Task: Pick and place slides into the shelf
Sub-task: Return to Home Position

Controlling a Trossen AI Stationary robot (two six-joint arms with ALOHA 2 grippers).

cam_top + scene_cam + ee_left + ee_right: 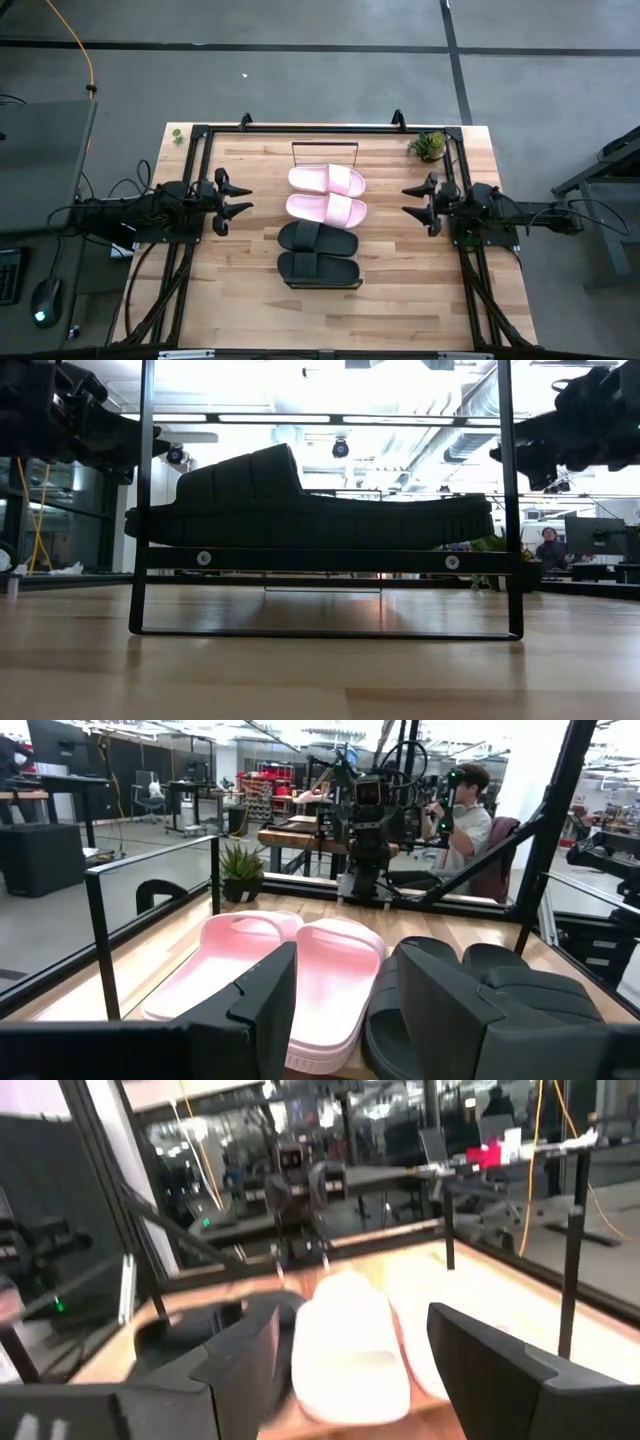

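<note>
Slides fill the shelf (325, 560) at the middle of the table (400, 290), all four side by side in one row and each lying crosswise to that row. The two pink slides (327, 195) take the half toward the table edge whose right corner holds a small potted plant (428, 145). The two black slides (318, 252) take the half toward the opposite edge. Neighbouring slides touch or nearly touch. A thin black wire frame shows at each end of the row, but from above the shelf's board cannot be told from the plank top. From table height, the outermost black slide rests level on the frame's dark crossbar, raised off the table. The left gripper (243, 201) hangs near the table's left edge with its fingers spread apart, holding nothing, well clear of the slides. The right gripper (407, 200) faces it from near the right edge, fingers likewise parted and empty. Beyond the table, a person (470, 810) sits in the room.
</note>
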